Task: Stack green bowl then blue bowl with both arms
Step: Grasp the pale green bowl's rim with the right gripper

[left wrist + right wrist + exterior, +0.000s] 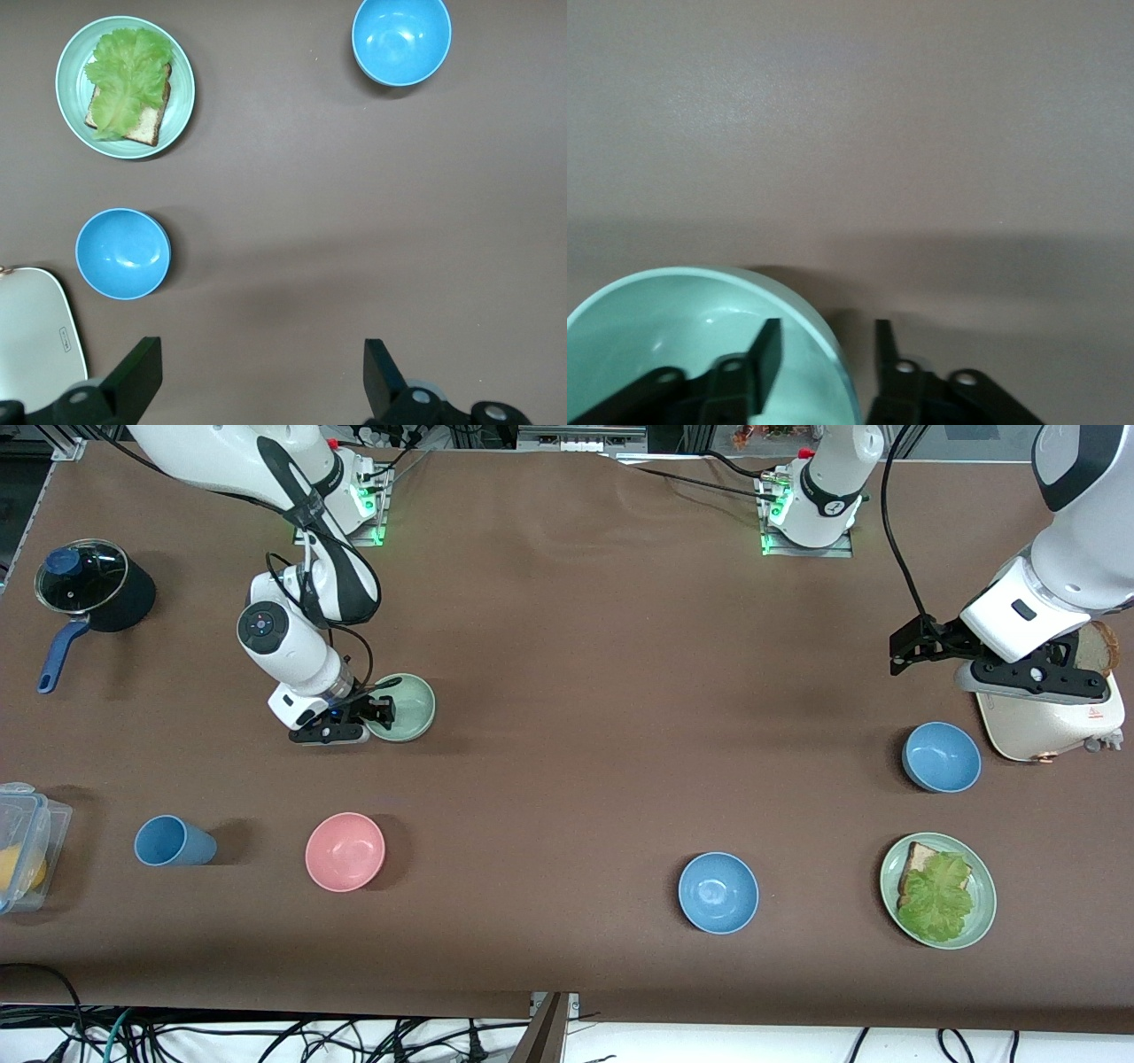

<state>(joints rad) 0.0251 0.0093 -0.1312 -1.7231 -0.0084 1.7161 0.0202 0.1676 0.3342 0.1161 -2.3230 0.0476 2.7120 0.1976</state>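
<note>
The pale green bowl stands on the table toward the right arm's end. My right gripper is down at its rim, one finger inside the bowl and one outside. Both fingers stand a little off the rim, so the jaws are open. One blue bowl sits beside the toaster. A second blue bowl lies nearer the front camera, toward the middle. My left gripper waits wide open and empty over bare table next to the toaster.
A white toaster stands at the left arm's end, with a green plate of bread and lettuce nearer the camera. A pink bowl, a blue cup, a lidded pot and a plastic container occupy the right arm's end.
</note>
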